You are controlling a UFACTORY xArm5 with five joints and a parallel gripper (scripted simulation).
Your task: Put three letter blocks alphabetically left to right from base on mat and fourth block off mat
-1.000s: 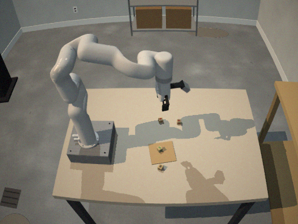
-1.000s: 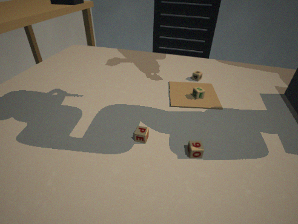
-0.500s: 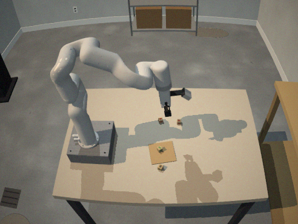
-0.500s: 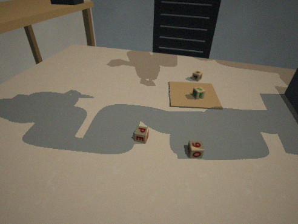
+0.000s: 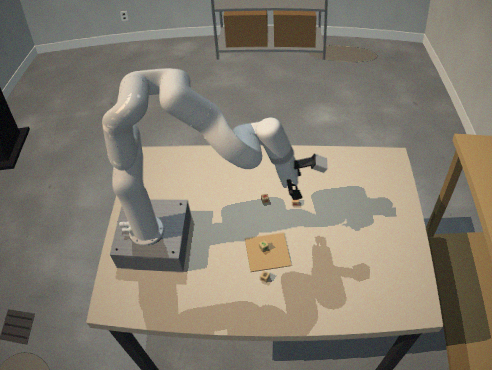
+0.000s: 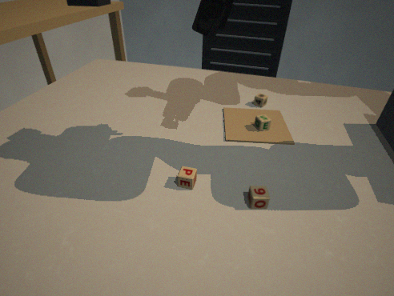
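The tan mat (image 5: 267, 251) lies on the table in front of the robot base and also shows in the exterior view (image 6: 258, 127). A block with green marks (image 5: 264, 246) (image 6: 263, 122) sits on the mat. A block with dark marks (image 5: 266, 276) (image 6: 260, 100) lies just off the mat's edge. A block with a red P on top (image 6: 186, 177) (image 5: 297, 202) and a block with red figures that look like 9 and 0 (image 6: 259, 197) (image 5: 266, 200) lie on the bare table. My gripper (image 5: 296, 195) is open and empty, hanging above the P block. It is partly in frame at the top edge in the exterior view.
The robot's grey base block (image 5: 150, 242) stands at the table's left. A wooden table (image 5: 475, 200) stands beyond the right edge. A dark cabinet (image 6: 244, 36) stands behind the table in the exterior view.
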